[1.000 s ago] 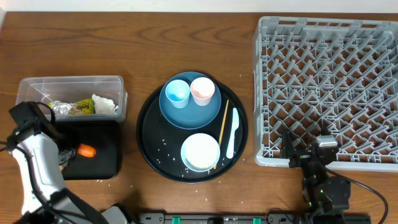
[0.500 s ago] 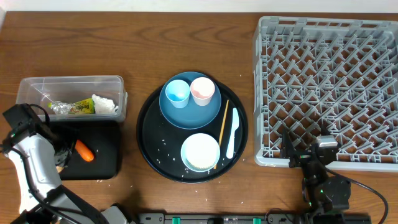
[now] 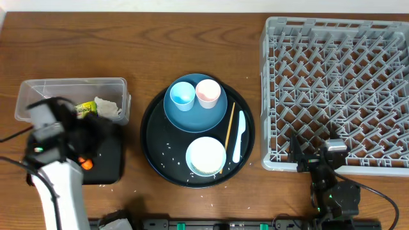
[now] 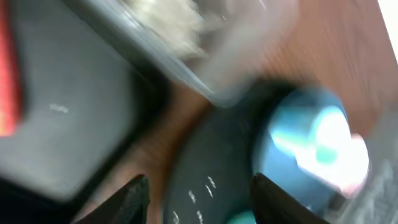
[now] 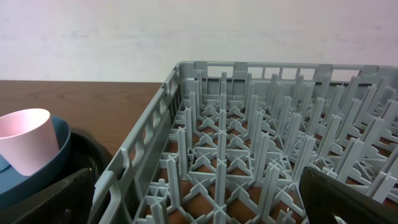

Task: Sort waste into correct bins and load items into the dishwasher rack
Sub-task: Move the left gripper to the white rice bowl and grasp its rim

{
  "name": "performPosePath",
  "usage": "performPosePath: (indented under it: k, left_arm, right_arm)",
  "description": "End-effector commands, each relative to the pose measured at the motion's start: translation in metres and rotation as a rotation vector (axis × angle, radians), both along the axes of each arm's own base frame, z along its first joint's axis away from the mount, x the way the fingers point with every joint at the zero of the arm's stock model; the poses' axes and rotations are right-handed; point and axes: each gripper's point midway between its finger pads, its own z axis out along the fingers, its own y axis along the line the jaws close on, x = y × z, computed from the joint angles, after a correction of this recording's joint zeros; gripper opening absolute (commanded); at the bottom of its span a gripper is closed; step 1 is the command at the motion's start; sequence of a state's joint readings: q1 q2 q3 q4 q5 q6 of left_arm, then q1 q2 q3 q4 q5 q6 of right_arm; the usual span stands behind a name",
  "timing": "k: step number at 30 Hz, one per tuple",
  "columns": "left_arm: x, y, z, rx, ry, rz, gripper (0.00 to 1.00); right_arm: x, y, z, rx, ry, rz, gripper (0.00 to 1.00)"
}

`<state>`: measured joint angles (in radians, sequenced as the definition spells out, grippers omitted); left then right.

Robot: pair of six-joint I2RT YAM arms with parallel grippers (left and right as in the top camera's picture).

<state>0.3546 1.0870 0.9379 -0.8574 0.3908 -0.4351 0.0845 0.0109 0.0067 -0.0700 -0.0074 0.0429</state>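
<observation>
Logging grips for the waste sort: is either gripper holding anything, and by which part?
Nothing is held. The left gripper is open and empty; the orange carrot piece lies on the black tray. The right gripper is open and empty too.

Left arm (image 3: pixel 61 185) angles forward, its jaws parted and empty; right arm (image 3: pixel 332 191) sits still, jaws spread wide.

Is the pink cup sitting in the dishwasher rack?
No, the pink cup stands on the dark-blue plate beside the light-blue cup, on the round black tray.
</observation>
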Motion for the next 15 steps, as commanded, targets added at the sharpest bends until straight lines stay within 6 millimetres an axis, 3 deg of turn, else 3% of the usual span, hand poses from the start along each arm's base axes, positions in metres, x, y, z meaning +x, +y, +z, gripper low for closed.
performPosePath:
  k: [1,5,15]
  left_arm:
    - [0.000,-0.050,0.019,0.011,-0.067,-0.218,0.50]
    - [-0.008,-0.117,0.019,0.009,-0.063,-0.434,0.49]
    - [-0.022,-0.232,-0.020,0.060,-0.004,-0.770,0.49]
  right_arm:
    - [0.000,0.001,0.000,-0.007,-0.002,0.005,0.99]
    - [0.000,0.001,0.000,-0.007,-0.001,0.005,0.99]
    - [0.000,0.001,0.000,-0.007,-0.002,0.005,0.99]
